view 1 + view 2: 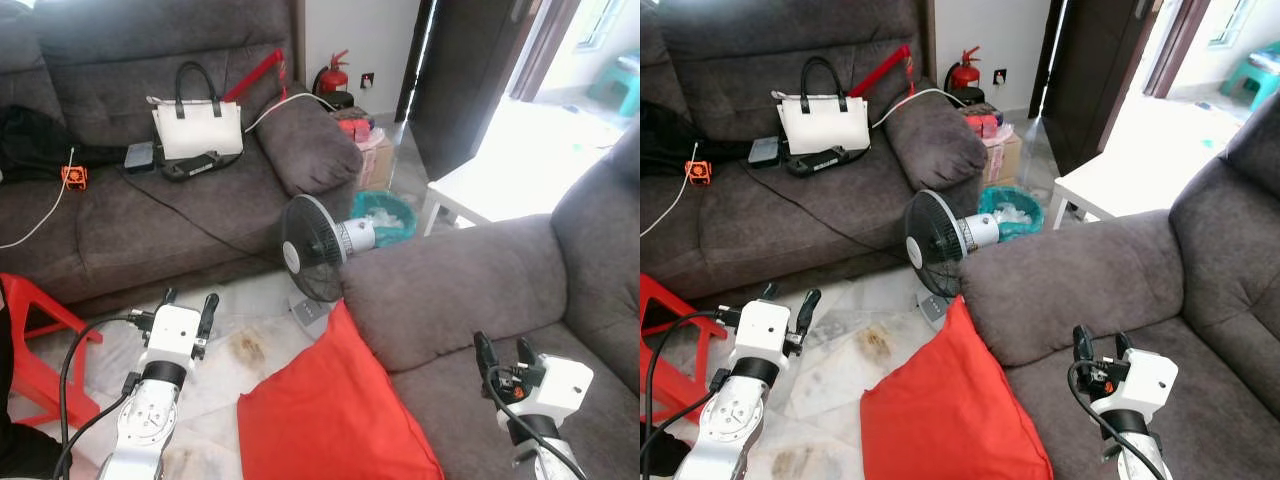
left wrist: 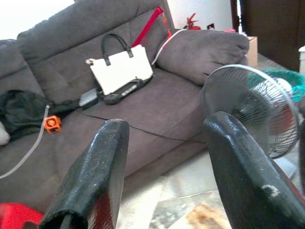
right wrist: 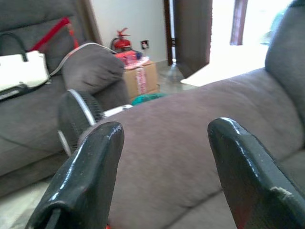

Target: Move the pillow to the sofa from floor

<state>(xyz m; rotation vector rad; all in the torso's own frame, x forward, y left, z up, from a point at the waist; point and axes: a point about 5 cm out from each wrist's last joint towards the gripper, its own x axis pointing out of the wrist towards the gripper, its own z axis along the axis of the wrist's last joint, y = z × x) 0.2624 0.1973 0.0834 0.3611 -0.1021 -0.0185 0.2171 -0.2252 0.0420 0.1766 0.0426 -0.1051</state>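
Nearby, fan stands beside red pillow leaning on sofa; both grippers' fingers spread, empty.

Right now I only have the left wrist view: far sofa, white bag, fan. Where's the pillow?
Observer: The red pillow is on the floor, apparently leaning against the front of the near sofa, to the right of the left pincer.
Operator: Where's the right pincer?
Observer: The right pincer is open and empty, over the near sofa's seat, right of the pillow.
Operator: Anything crowding the pillow?
Observer: The fan stands just beyond the pillow's top corner, beside the sofa's armrest.
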